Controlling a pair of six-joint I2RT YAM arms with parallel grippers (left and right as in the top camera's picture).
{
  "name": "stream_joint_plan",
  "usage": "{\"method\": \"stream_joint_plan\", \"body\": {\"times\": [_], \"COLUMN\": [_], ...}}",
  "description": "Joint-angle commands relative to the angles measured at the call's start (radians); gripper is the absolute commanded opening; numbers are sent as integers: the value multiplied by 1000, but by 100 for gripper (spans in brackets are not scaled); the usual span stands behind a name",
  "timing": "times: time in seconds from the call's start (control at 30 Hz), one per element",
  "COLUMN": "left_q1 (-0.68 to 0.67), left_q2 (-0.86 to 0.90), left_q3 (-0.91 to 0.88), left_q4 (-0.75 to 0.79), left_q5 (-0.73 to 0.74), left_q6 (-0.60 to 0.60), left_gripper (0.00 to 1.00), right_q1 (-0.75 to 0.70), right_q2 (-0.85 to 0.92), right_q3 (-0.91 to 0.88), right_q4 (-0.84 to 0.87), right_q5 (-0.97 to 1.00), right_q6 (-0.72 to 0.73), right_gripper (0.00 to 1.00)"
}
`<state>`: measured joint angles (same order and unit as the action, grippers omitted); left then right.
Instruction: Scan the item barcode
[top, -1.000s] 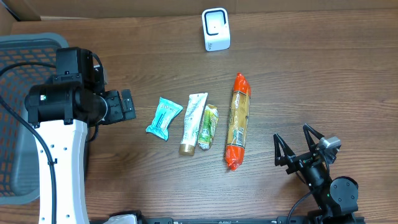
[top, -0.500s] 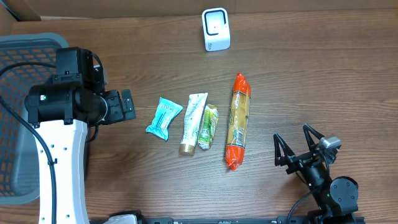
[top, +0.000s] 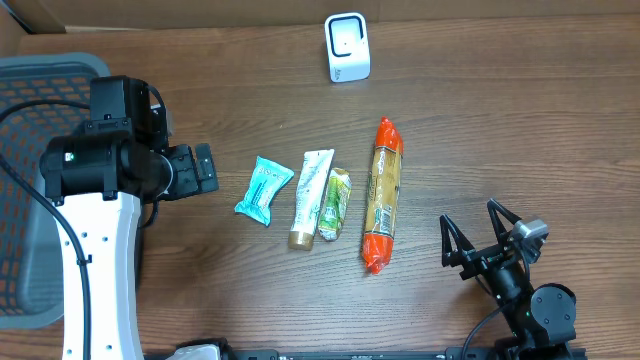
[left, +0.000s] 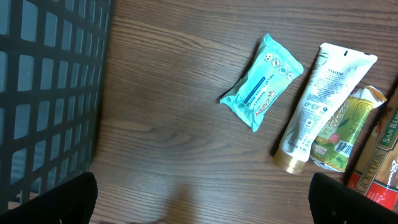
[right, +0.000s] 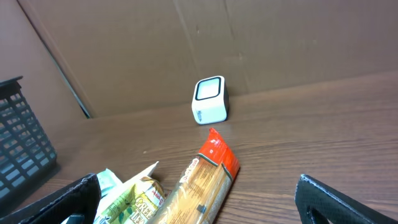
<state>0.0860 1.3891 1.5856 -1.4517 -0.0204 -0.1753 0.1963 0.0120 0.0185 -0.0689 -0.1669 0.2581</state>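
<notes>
A white barcode scanner (top: 347, 47) stands at the back of the table, also seen in the right wrist view (right: 210, 100). Four items lie in a row mid-table: a teal packet (top: 264, 189) (left: 262, 82), a white tube (top: 311, 198) (left: 323, 99), a green sachet (top: 335, 204) (left: 345, 130), and a long pasta pack with orange ends (top: 382, 194) (right: 205, 177). My left gripper (top: 205, 170) (left: 202, 205) hovers open left of the teal packet, holding nothing. My right gripper (top: 470, 225) (right: 199, 205) stands open near the front edge, right of the pasta pack, empty.
A dark mesh basket (top: 40, 80) (left: 43, 93) stands at the table's left side under my left arm. A cardboard wall (right: 186, 43) rises behind the scanner. Bare wood lies right of the pasta pack and between the items and the scanner.
</notes>
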Motion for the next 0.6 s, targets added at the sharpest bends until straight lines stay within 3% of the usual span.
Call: {"method": "stream_joint_plan", "body": {"times": [0.0, 0.27, 0.57], "left_q1": [5, 5, 5], "left_q2": [3, 3, 3], "left_q3": [13, 13, 13], "left_q4": [-3, -3, -3], "left_q5": [-13, -13, -13], "left_q6": [22, 23, 22], "left_gripper": [100, 100, 100], "right_q1": [-1, -1, -1], "right_q2": [-9, -9, 48], "right_q3": [-11, 5, 195], "right_q4": [34, 32, -147], "right_q5": [37, -63, -67], "right_q6": [1, 3, 3], "right_gripper": [100, 100, 100]}}
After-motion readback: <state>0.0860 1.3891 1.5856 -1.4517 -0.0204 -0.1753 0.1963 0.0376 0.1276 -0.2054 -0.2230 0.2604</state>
